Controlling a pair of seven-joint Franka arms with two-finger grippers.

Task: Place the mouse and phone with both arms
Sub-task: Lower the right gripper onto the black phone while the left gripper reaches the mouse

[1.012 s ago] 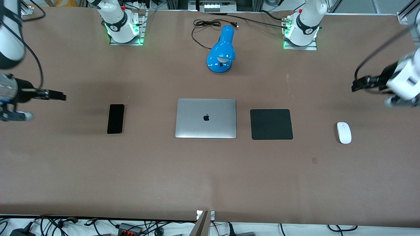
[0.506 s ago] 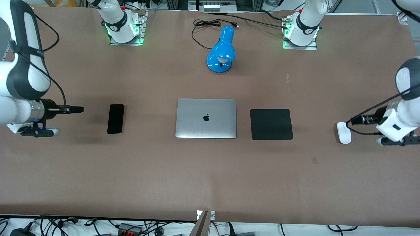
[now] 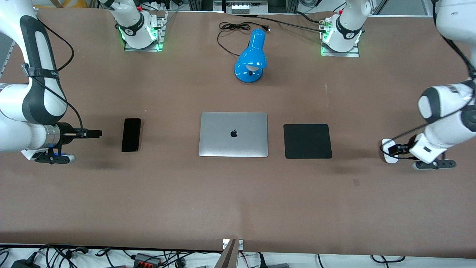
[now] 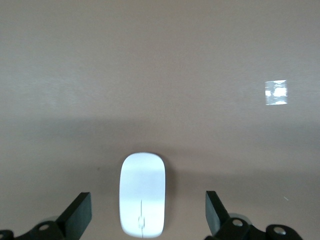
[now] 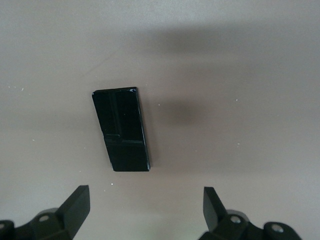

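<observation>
The white oval mouse [image 3: 386,143] lies on the brown table toward the left arm's end. My left gripper [image 3: 391,150] is low over it and open. In the left wrist view the mouse [image 4: 142,192] sits between the left gripper's [image 4: 147,212] spread fingers, apart from both. The slim black phone [image 3: 131,134] lies flat toward the right arm's end. My right gripper [image 3: 96,133] is open and empty over bare table beside the phone. In the right wrist view the phone [image 5: 121,129] lies ahead of the right gripper [image 5: 146,205], outside its fingers.
A closed silver laptop [image 3: 233,134] lies at the table's middle, with a square black mouse pad [image 3: 307,141] beside it toward the mouse. A blue desk lamp [image 3: 252,57] and its cord stand farther from the front camera, between the arm bases.
Both arms have come down and inward. The left gripper moved from beside the mouse to over it. The right gripper moved closer to the phone.
</observation>
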